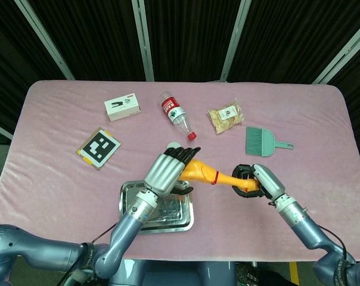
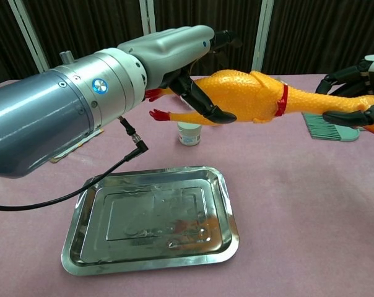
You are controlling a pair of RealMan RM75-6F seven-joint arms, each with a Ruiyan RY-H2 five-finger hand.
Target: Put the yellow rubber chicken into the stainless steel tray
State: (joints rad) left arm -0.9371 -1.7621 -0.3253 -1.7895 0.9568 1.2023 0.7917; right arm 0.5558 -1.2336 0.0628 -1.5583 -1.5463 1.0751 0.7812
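**Where we find each thing**

At lower centre of the head view we see the stainless steel tray (image 1: 135, 221) on the pink table (image 1: 49, 185). Above it hangs the yellow rubber chicken (image 1: 205, 173), between our left hand (image 1: 165, 170) and right hand (image 1: 257, 180). Along the upper frame lie a small cardboard box (image 1: 122, 107), plastic bottle (image 1: 177, 114), snack bag (image 1: 225, 116) and brush (image 1: 263, 142).

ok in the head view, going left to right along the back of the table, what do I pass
White stapler box → clear plastic bottle with red label → bag of snacks → green hand brush.
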